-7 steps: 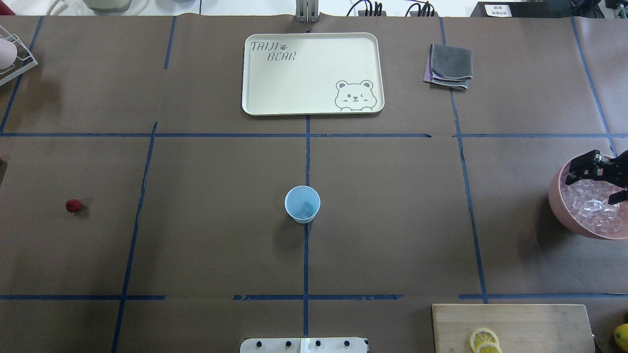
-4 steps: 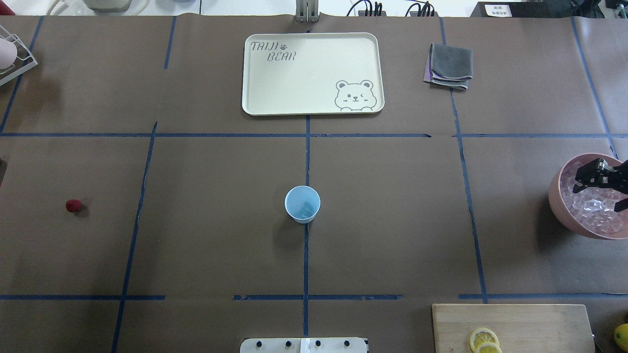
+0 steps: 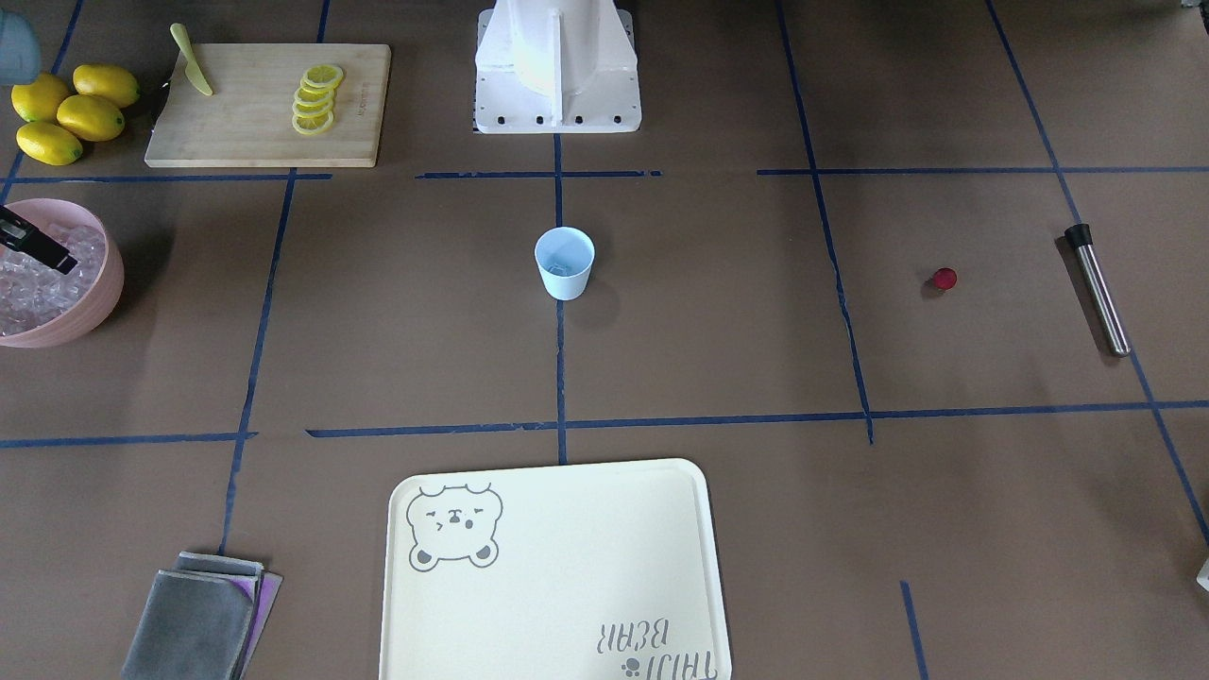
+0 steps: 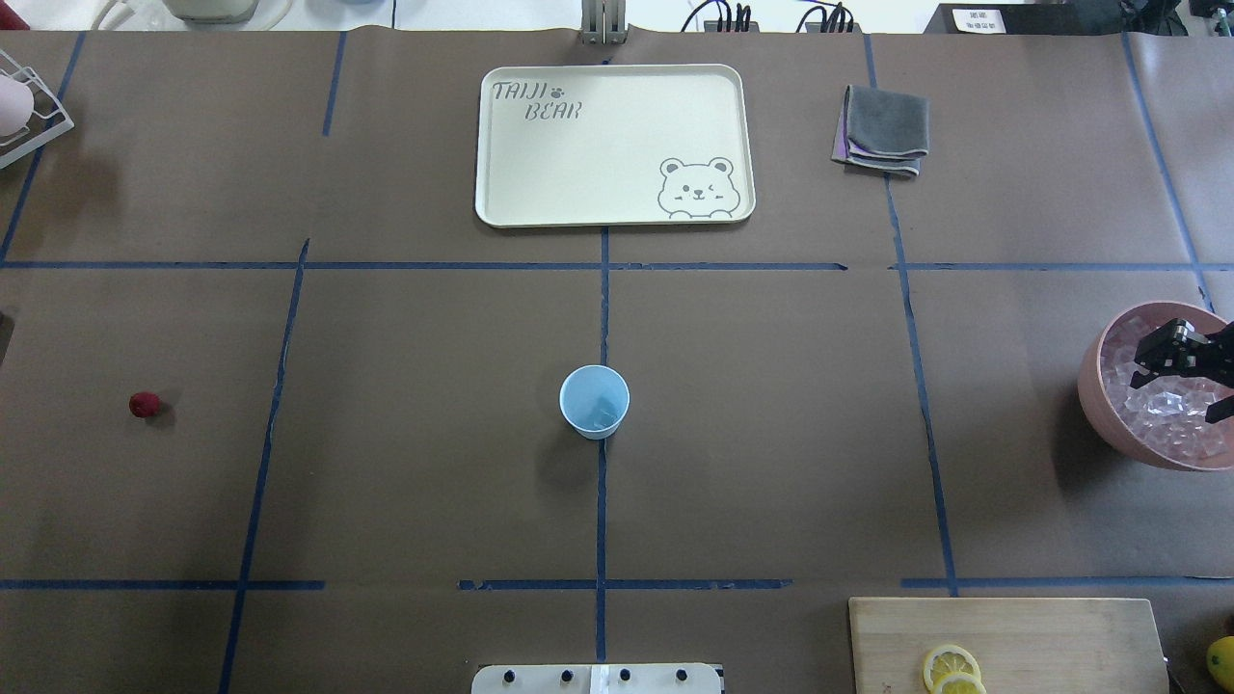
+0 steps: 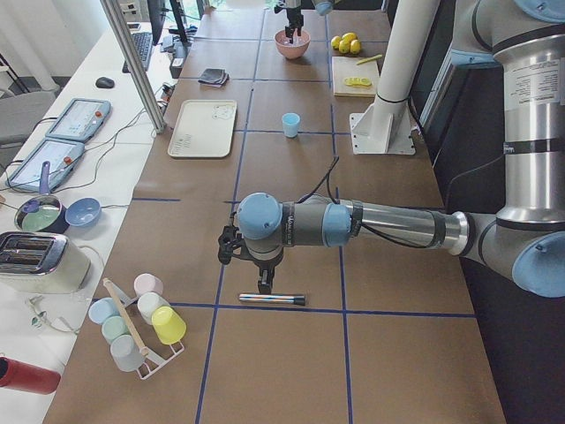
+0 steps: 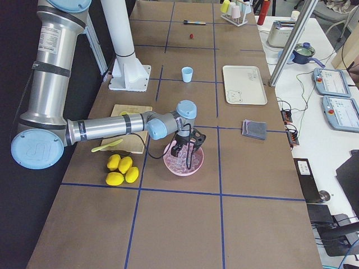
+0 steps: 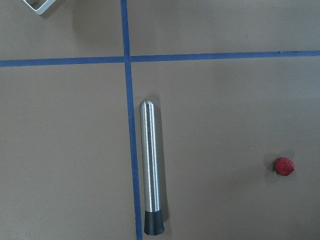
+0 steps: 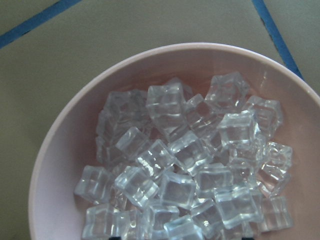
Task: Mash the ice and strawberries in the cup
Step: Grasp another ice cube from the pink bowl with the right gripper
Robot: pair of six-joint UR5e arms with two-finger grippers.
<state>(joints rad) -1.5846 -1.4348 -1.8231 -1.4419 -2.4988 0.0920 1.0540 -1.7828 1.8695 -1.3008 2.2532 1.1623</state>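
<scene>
The pale-blue cup (image 4: 594,402) stands upright mid-table with a clear piece of ice (image 4: 604,413) inside. More ice (image 8: 190,170) fills the pink bowl (image 4: 1096,405) at the right edge. My right gripper (image 4: 1181,390) hangs low over that ice, open, nothing between its fingers. The strawberry (image 4: 145,405) lies alone on the left; the left wrist view shows the strawberry (image 7: 283,166) beside a steel muddler (image 7: 150,167). My left gripper (image 5: 256,265) hovers above the muddler; it is open.
A cream bear tray (image 4: 614,145) and a folded grey cloth (image 4: 882,130) lie at the far side. A wooden board (image 4: 1003,641) with lemon slices sits near the right front, whole lemons (image 3: 66,113) beside it. A cup rack (image 5: 137,322) stands at the left end.
My right gripper has sunk lower into the pink bowl and drifted slightly to the right. Cup and strawberry have not moved.
</scene>
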